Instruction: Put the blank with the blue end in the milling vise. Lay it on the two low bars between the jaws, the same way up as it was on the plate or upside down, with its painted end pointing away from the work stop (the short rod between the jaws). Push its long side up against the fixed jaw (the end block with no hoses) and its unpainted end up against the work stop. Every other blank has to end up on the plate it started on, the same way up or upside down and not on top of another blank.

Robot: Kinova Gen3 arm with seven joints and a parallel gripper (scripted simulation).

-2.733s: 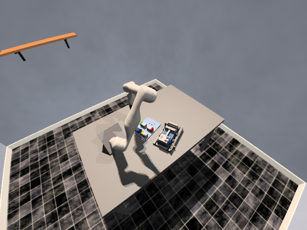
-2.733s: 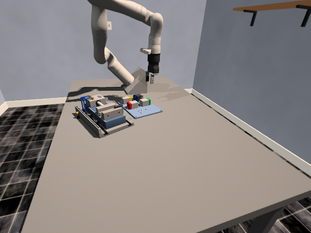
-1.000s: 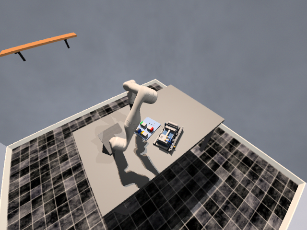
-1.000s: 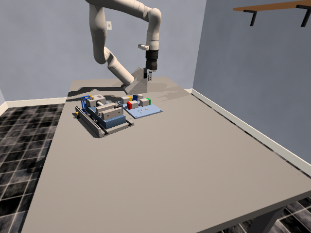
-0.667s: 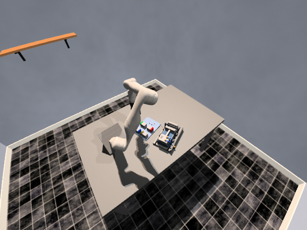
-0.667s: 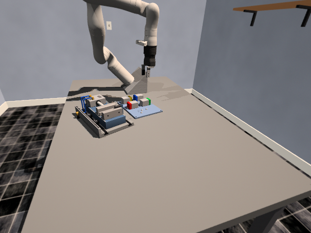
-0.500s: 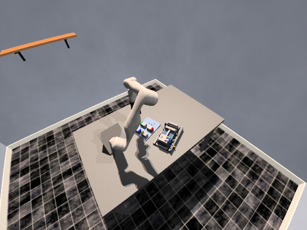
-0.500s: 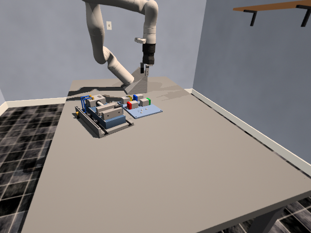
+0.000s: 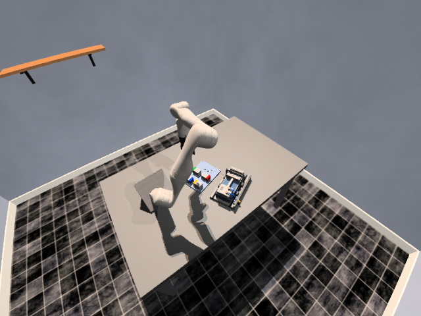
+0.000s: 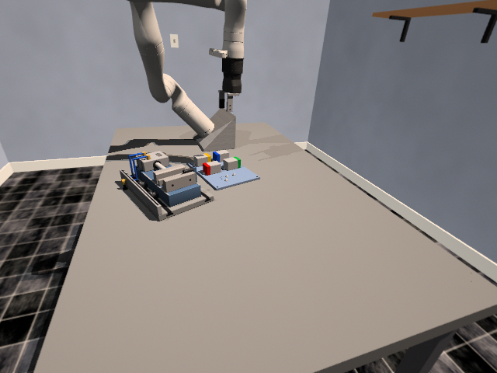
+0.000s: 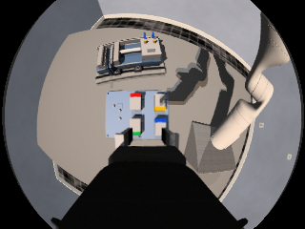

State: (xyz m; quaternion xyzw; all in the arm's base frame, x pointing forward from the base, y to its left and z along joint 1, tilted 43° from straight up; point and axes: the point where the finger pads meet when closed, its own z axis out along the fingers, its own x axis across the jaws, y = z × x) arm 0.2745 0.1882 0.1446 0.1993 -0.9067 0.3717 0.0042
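The blank with the blue end lies on the light blue plate, at its far side; it also shows in the wrist view and in the top view. The milling vise stands left of the plate, jaws apart with nothing between them; it shows in the wrist view too. My gripper is open and empty, hanging high above the far edge of the plate, roughly over the blue-ended blank. In the wrist view its fingers frame the plate's near edge.
Three other blanks lie on the plate: red end, green end, yellow end. Small white pegs stand on the plate's front part. The arm's grey base wedge sits behind the plate. Blue hoses are at the vise's far end.
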